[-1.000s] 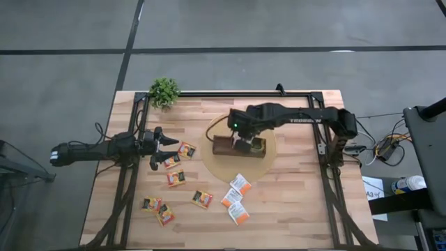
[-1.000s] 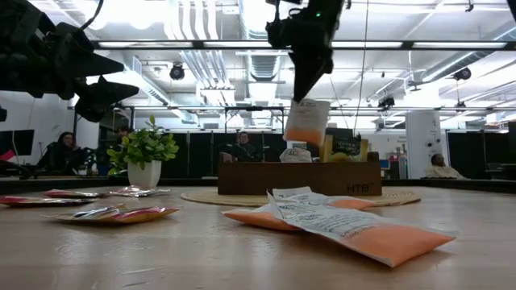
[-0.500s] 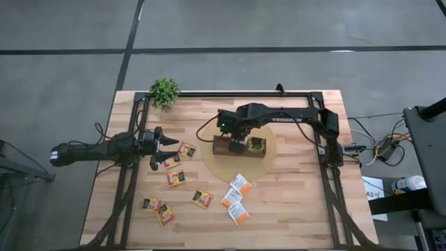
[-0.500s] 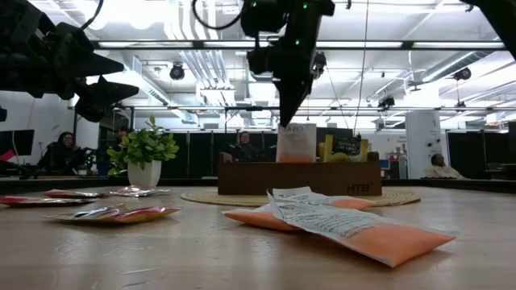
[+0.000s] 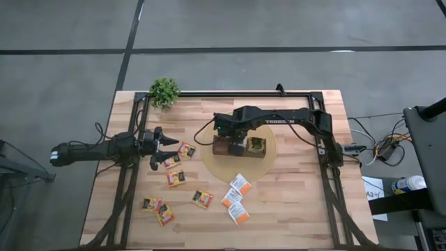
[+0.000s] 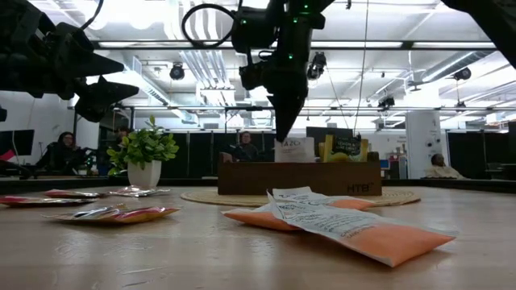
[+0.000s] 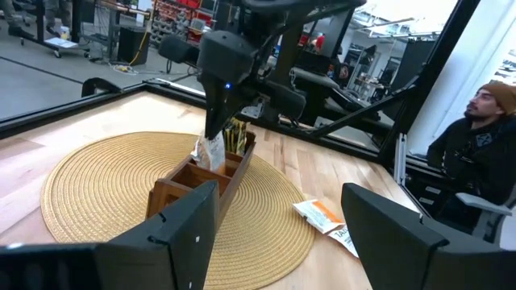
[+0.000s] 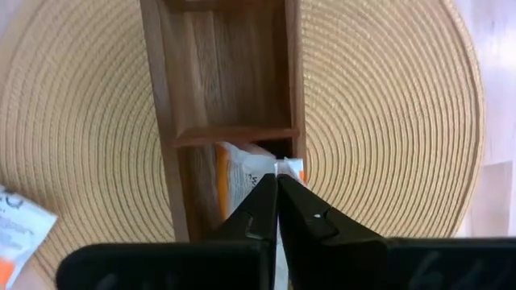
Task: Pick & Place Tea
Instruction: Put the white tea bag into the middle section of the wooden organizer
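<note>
My right gripper (image 6: 286, 135) is shut on a white-orange tea sachet (image 8: 242, 173) over the long brown wooden box (image 5: 240, 148), which rests on a round woven mat (image 5: 216, 164). The sachet's lower part is inside the box's middle compartment. Dark green-yellow sachets (image 5: 258, 145) stand in the compartment at the box's right end. Several yellow-red-black sachets (image 5: 175, 177) and three white-orange ones (image 5: 240, 184) lie flat on the table. My left gripper (image 7: 280, 193) stands open at the table's left, holding nothing. My right gripper pinches the sachet's top edge (image 8: 278, 167) between its two fingers. The fingers come from above and point down. The sachet hangs upright below them, its top (image 6: 295, 147) above the box wall and its lower part inside the compartment.
A small potted plant (image 5: 164, 90) stands at the far left corner. The box's left end compartment (image 8: 226, 72) holds nothing. A black frame (image 5: 327, 174) runs along the table's edges. A person (image 7: 484, 137) sits beyond the table.
My right gripper has gone down and a little toward the table's left, rolling slightly, still shut on the white-orange sachet. The sachet, which hung above the box, now has its lower part inside the middle compartment.
</note>
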